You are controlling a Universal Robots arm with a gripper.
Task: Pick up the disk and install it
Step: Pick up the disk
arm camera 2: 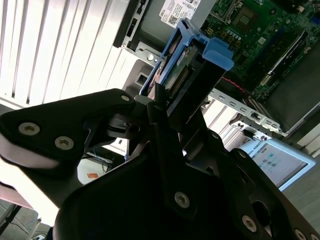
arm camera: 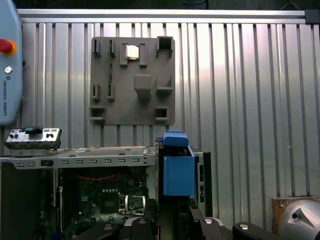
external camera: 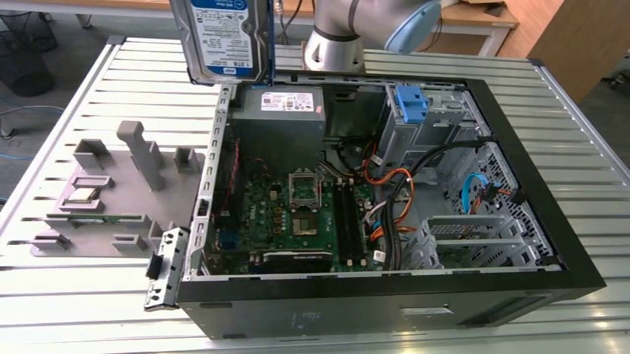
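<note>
Disk [external camera: 229,37] up in the air at eleven o'clock from the open computer case [external camera: 394,313], label turned to the exterior camera. Gripper [arm camera 2: 165,102] right on it in the second wrist view, jaws clenched on the disk's blue-edged body from either side. Same disk [arm camera: 178,172] end-on in the first wrist view, blue bracket showing, seen against the case's edge.

Below it all, a slatted metal table [external camera: 88,88], pale ribs running side to side, catching glare. Case flat on that surface, lying open: bare motherboard [external camera: 295,214] at the middle, grey power supply [external camera: 280,110] at eleven o'clock inside, a spare blue bracket [external camera: 412,102] in the bay at one o'clock, cables [external camera: 394,199] in black, orange and blue toward three o'clock. Grey fixture plate [external camera: 108,199] just beside the case at nine o'clock, studded with upright blocks and slots.

Arm base [external camera: 335,40] standing at twelve o'clock behind the case. Beyond the table, wooden furniture [external camera: 580,37] at one o'clock and grey floor [external camera: 615,96].
</note>
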